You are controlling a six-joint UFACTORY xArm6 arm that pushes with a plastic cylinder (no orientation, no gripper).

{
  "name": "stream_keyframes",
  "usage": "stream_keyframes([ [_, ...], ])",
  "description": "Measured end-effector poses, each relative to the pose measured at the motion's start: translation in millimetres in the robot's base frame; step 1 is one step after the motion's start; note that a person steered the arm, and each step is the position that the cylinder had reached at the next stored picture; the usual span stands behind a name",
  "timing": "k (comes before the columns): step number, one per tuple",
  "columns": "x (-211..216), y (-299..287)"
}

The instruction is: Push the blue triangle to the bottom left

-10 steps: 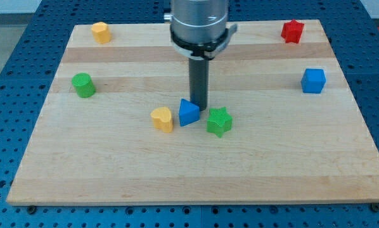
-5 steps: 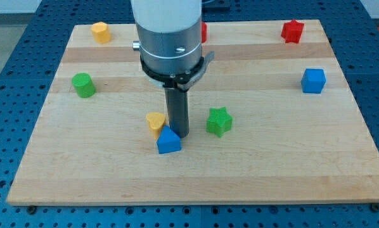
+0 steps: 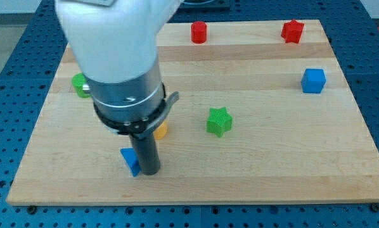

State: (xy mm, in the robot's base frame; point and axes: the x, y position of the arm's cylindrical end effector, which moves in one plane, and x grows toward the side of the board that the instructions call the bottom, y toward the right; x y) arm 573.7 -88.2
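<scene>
Where readable, nothing: my tip (image 3: 151, 172) (against blue triangle (image 3: 130, 161)).

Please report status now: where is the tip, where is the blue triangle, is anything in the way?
My tip against the right side of the blue triangle, near the board's bottom left. Yellow block just above, mostly hidden by the arm. Nothing visible ahead toward the corner.

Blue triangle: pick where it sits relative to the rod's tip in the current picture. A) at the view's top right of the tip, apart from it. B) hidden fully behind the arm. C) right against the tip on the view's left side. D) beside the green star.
C: the blue triangle shows partly at the view's left of my tip, pressed against the rod, far from the green star.
</scene>
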Motion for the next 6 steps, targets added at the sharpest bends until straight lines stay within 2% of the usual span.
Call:
stream_keyframes([
  [4, -16, -7],
  [6, -22, -37],
])
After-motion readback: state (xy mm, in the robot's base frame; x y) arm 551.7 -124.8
